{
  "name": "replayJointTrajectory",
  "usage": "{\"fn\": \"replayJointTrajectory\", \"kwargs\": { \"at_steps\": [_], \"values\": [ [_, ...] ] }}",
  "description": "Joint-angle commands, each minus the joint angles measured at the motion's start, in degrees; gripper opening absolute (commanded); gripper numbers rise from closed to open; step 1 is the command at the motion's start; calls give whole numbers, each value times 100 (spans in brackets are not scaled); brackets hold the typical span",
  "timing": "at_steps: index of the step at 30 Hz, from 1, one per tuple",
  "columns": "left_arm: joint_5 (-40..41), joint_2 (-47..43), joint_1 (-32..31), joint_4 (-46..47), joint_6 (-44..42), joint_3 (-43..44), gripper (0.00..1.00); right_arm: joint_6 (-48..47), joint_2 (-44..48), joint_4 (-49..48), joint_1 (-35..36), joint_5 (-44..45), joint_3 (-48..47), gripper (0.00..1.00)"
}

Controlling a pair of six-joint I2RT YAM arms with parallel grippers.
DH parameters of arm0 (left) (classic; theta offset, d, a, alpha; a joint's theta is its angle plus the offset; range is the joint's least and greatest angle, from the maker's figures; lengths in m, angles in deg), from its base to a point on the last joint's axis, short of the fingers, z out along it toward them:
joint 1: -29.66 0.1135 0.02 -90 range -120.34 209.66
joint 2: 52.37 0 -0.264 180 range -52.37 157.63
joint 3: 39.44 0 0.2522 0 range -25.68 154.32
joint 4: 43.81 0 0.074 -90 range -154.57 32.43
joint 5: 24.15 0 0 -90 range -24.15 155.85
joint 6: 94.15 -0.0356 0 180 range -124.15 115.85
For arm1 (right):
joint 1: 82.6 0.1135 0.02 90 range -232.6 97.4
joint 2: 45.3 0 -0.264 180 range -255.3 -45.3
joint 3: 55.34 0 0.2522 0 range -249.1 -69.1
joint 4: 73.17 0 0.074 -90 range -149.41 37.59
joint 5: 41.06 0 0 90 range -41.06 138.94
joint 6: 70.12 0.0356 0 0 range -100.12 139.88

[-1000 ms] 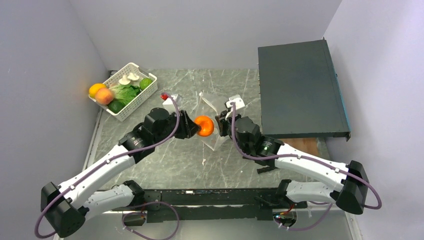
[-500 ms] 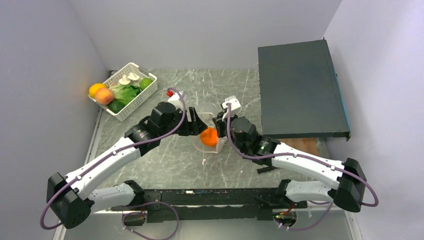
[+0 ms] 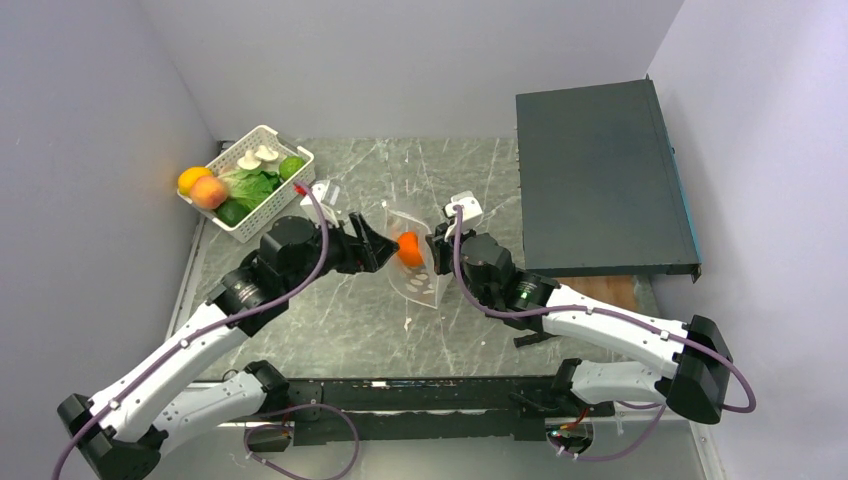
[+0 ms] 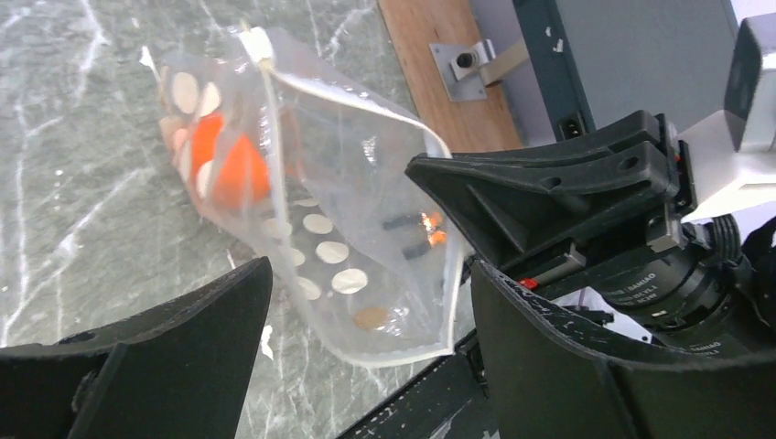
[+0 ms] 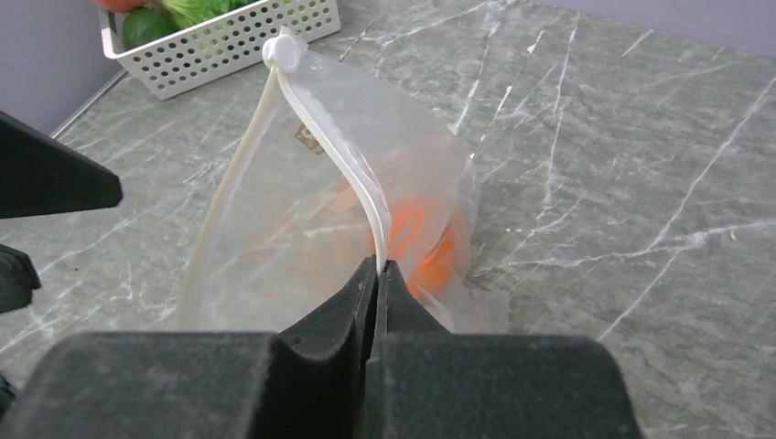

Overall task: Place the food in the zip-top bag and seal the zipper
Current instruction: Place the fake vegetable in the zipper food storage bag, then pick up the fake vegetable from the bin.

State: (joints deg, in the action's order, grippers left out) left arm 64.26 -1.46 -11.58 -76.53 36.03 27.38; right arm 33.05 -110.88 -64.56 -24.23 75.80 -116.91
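on a grey marbled table (image 3: 330,320) between pale walls (image 3: 400,70), a white basket (image 3: 262,205) at far left, the zip-top bag (image 3: 420,280) holding an orange fruit (image 3: 408,248) is pinched mid-table at its zipper (image 5: 366,201) by the outstretched right gripper (image 5: 377,274), while the left gripper (image 4: 371,270) is held wide apart, empty, just beside it.

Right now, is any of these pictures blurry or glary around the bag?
Top external: sharp, evenly lit, soft shadows only. Left wrist: white glare streaks on the zip-top bag, the orange fruit hazy through it. Right wrist: the right gripper close to the lens is soft, the zipper crisp.
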Motion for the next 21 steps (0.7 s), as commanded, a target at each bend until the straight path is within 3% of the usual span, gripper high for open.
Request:
{"fn": "replayJointTrajectory", "kwargs": {
  "at_steps": [1, 6, 12, 17, 21],
  "values": [
    [540, -222, -20, -230, 212, -275, 84, 98, 81, -255, 12, 138, -84, 0],
    [178, 34, -18, 190, 498, -718, 82, 98, 96, -284, 3, 151, -56, 0],
    [134, 235, -19, -83, 183, -394, 84, 99, 120, -298, 9, 195, -35, 0],
    [1256, 1, 14, -1188, -690, 388, 99, 107, 176, -315, 10, 191, -5, 0],
    [2021, -113, 463, -1732, -1415, 767, 100, 111, 193, -311, 8, 177, -9, 0]
  ]
}}
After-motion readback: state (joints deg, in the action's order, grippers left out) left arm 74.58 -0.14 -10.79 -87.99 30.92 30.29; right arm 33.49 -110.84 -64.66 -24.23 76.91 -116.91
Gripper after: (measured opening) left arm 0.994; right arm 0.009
